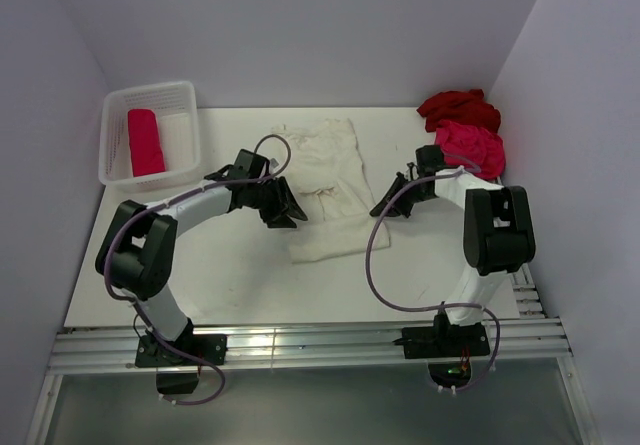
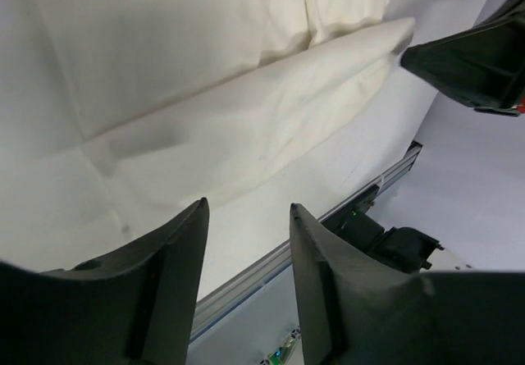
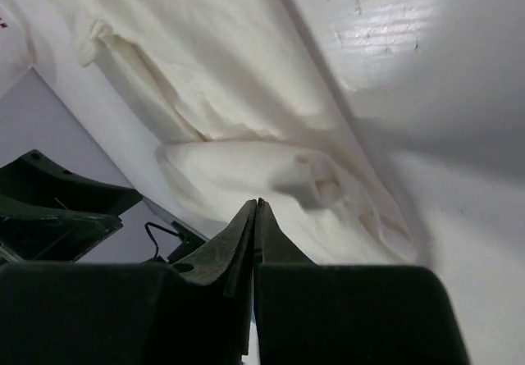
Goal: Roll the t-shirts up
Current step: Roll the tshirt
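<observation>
One roll (image 1: 145, 142) sits in the basket (image 1: 113, 105). Right of the basket lies the cream shirt (image 1: 322, 170), its near hem apparently only begun. The left gripper (image 2: 248, 209) is open and the right gripper (image 3: 256, 205) closed, empty. Farther right, the red shirt (image 1: 458, 108) and pink shirt (image 1: 472, 148) lie heaped, unrolled.

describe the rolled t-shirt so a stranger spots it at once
At the far-left corner of the table sits a white mesh basket. Inside lies the pink-red t-shirt, the only one in a tight cylinder; the cream shirt lies spread mid-table, the dark red shirt and hot pink shirt heaped far right.
</observation>
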You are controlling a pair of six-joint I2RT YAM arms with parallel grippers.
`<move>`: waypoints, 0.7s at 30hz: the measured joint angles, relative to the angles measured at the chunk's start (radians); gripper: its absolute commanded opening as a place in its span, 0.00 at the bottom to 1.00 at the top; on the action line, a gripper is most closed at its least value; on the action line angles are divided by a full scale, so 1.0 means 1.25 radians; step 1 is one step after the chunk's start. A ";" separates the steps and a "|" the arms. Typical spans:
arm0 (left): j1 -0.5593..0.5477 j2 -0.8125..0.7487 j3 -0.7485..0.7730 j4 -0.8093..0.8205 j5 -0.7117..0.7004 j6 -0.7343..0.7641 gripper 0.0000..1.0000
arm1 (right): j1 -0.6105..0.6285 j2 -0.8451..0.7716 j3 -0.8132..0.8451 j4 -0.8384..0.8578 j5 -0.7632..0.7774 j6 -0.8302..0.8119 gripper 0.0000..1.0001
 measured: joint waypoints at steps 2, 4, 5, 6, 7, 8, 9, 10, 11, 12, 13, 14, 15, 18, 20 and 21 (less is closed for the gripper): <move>0.001 0.020 0.003 0.017 0.004 -0.002 0.44 | 0.006 0.031 0.011 0.003 0.002 0.008 0.02; 0.002 0.051 0.002 0.024 0.005 -0.004 0.40 | 0.009 0.075 0.027 0.004 0.008 0.013 0.01; 0.003 0.080 -0.004 0.027 0.005 -0.005 0.40 | 0.011 0.098 0.031 0.006 0.013 0.014 0.01; 0.004 0.092 -0.010 0.028 0.005 -0.005 0.39 | 0.011 0.107 0.031 0.004 0.018 0.015 0.01; 0.008 0.102 -0.022 0.035 0.005 -0.005 0.38 | 0.011 0.110 0.031 0.005 0.023 0.018 0.00; 0.010 0.108 -0.031 0.036 0.005 -0.005 0.38 | 0.010 0.114 0.031 0.009 0.027 0.021 0.00; 0.014 0.115 -0.042 0.037 0.006 -0.005 0.37 | 0.009 0.118 0.032 0.011 0.029 0.027 0.00; 0.020 0.120 -0.049 0.040 0.021 -0.007 0.37 | 0.008 0.122 0.033 0.013 0.029 0.031 0.00; 0.025 0.120 -0.052 0.044 0.028 -0.007 0.37 | 0.005 0.128 0.036 0.013 0.028 0.035 0.00; 0.030 0.120 -0.054 0.046 0.033 -0.005 0.37 | 0.002 0.132 0.037 0.016 0.027 0.040 0.00; 0.032 0.120 -0.054 0.046 0.034 -0.004 0.37 | -0.002 0.133 0.037 0.018 0.024 0.045 0.00; 0.034 0.120 -0.054 0.045 0.036 -0.003 0.36 | -0.005 0.133 0.037 0.019 0.024 0.049 0.01; 0.035 0.120 -0.054 0.045 0.036 0.000 0.36 | -0.009 0.132 0.037 0.021 0.024 0.050 0.03; 0.037 0.120 -0.054 0.042 0.036 0.005 0.40 | -0.018 0.127 0.037 0.023 0.026 0.051 0.14; 0.040 0.116 -0.054 0.039 0.038 0.011 0.47 | -0.024 0.114 0.037 0.016 0.028 0.039 0.27; 0.041 0.110 -0.054 0.036 0.036 0.016 0.58 | -0.029 0.104 0.037 0.012 0.030 0.034 0.33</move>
